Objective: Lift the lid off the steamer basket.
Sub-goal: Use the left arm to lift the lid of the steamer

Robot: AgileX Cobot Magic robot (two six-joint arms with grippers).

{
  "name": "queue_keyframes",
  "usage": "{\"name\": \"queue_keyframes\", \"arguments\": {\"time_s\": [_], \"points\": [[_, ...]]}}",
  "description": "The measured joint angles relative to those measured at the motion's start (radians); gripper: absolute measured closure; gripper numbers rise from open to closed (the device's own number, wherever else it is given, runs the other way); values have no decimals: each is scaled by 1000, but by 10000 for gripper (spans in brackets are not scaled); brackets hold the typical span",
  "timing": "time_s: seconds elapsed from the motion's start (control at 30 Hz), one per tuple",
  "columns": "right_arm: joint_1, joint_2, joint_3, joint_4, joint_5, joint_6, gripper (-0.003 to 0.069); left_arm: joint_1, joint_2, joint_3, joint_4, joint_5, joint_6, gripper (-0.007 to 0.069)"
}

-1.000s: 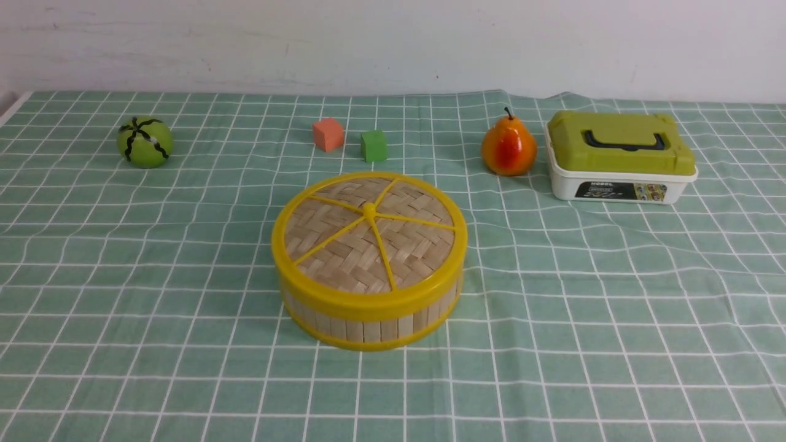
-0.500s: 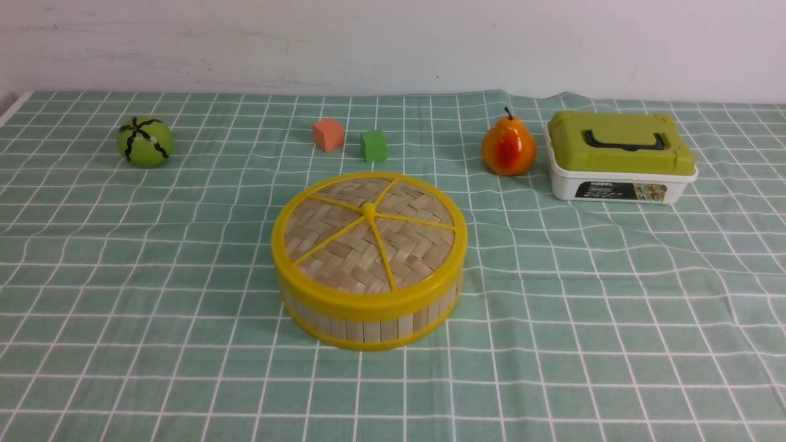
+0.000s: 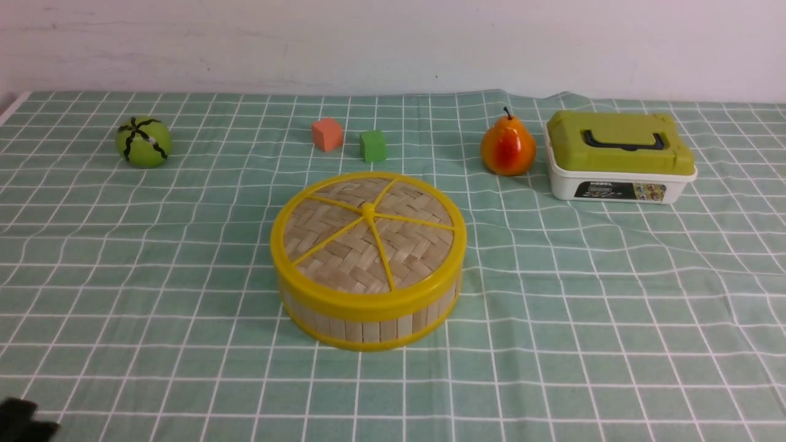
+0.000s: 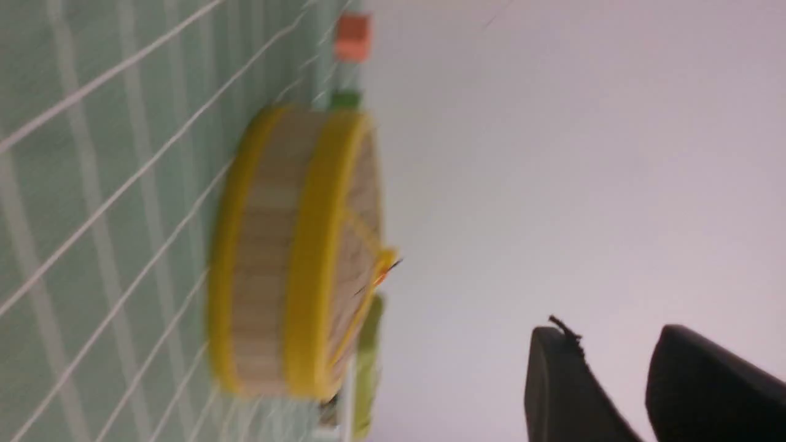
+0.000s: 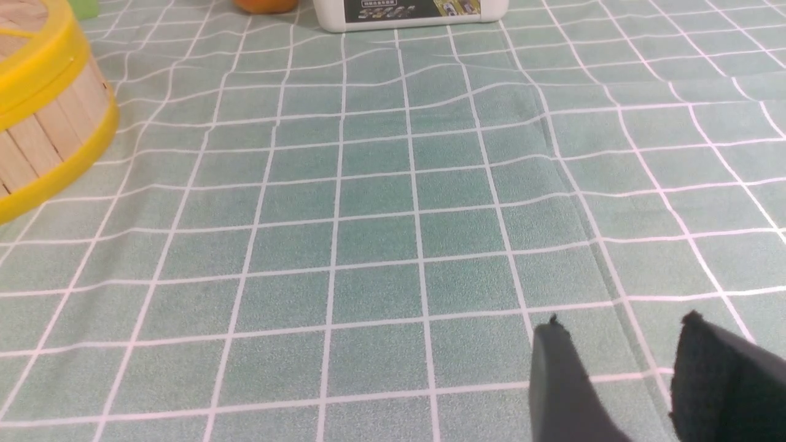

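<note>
Squarely, lid point(image 3: 362, 245) flat atop steamer basket point(image 3: 368, 328), face up — left tool point(image 4: 608, 334), right tool point(image 5: 623, 322) parted, empty

A green ball point(image 3: 143, 142), orange cube point(image 3: 326, 134), green cube point(image 3: 373, 146), pear point(image 3: 508, 149) and box point(image 3: 620, 156) sit on checked cloth point(image 3: 614, 307).

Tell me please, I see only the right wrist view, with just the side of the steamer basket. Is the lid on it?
Observer: Yes. The lid sits flat on the steamer basket, covering it fully.
Operator: Does the other arm hold anything?
Observer: No. The left gripper is open, nothing between its jaws.
Operator: Is it near the basket?
Observer: No. In the front view it only shows at the bottom left corner, apart from the basket.
</note>
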Motion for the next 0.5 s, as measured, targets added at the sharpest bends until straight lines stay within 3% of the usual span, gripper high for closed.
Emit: {"name": "queue_keyframes", "arguments": {"time_s": [0.07,0.1,0.17,0.27,0.33,0.5], "points": [[0,0,0,0,0,0,418,0,0,-44,-5,-48,67,546],[0,0,0,0,0,0,418,0,0,-44,-5,-48,67,546],[0,0,0,0,0,0,418,0,18,-125,-5,-28,178,637],[0,0,0,0,0,0,418,0,95,-220,-5,57,280,637],[0,0,0,0,0,0,418,0,264,-360,12,246,387,637],[0,0,0,0,0,0,418,0,627,-575,115,663,498,637]]}}
